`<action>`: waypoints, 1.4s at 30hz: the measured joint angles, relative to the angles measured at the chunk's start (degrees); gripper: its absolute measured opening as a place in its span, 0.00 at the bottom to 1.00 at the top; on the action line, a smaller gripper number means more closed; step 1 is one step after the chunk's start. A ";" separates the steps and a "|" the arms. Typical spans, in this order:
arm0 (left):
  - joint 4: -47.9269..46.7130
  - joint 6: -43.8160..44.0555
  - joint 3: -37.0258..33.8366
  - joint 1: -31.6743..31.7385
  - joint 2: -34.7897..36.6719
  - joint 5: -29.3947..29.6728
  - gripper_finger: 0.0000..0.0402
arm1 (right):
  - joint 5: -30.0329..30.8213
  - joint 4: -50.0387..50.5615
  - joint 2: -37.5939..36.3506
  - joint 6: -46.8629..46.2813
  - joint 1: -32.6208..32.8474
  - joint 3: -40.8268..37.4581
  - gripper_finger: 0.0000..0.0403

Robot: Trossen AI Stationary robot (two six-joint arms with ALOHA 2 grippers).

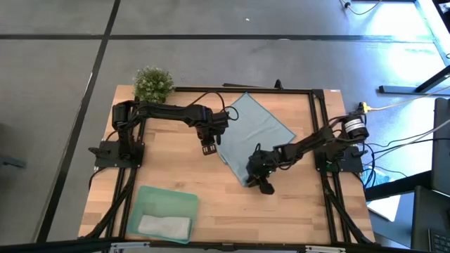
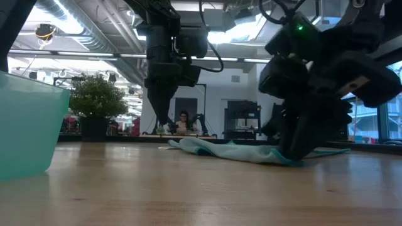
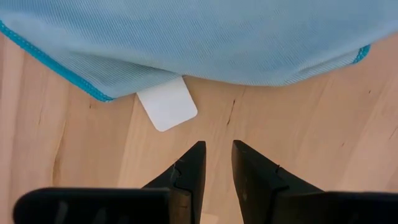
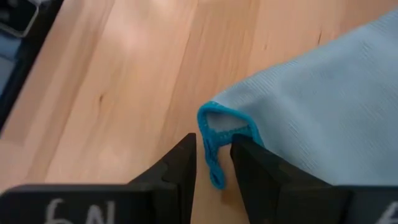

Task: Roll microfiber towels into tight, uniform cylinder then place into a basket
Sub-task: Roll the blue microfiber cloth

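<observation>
One towel was home: the grey towel (image 1: 164, 225) lay inside the basket (image 1: 144, 200) at the table's (image 1: 295, 218) near-left corner, and from above it looked more like a loose bundle than a tight cylinder, though that was hard to judge. By my reckoning that put the job about halfway.

The blue towel (image 1: 254, 133) was the one left, and it was spread flat mid-table, turned diamond-wise, with no roll started. Rolling it and carrying it to the basket were both yet to do.

The right gripper (image 4: 213, 163) was down at the blue towel's near corner. Its fingers (image 4: 180, 165) stood either side of the curled blue hem (image 4: 214, 140), narrowly parted, with the stitched edge running between them; whether they were truly biting on it I could not tell. In the low view that corner sat right under the right arm, slightly bunched.

The left gripper (image 3: 217, 163) hung off the towel's left edge, over bare wood. Its fingers were a narrow gap apart and holding nothing. Just ahead of them lay the towel's white tag (image 3: 166, 103) and the blue-stitched edge, close but not touching.

A potted plant (image 1: 153, 83) stood at the far-left corner, well clear.
</observation>
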State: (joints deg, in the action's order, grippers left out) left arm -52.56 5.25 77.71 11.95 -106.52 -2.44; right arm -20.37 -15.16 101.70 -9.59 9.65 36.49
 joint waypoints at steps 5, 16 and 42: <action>-0.04 -1.34 0.00 0.00 0.00 0.00 0.18 | -0.08 0.09 0.63 -7.64 0.00 0.24 0.24; -0.11 -2.94 0.00 0.02 0.00 0.02 0.18 | -1.39 -6.13 0.66 -21.97 0.42 0.36 0.01; -9.05 -14.86 0.02 0.81 5.84 -0.14 0.18 | -1.88 8.73 -9.26 -14.47 -4.04 20.14 0.00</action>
State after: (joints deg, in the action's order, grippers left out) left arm -61.61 -9.61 77.73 12.75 -100.68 -2.58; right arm -22.25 -6.42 92.44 -24.05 5.61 56.64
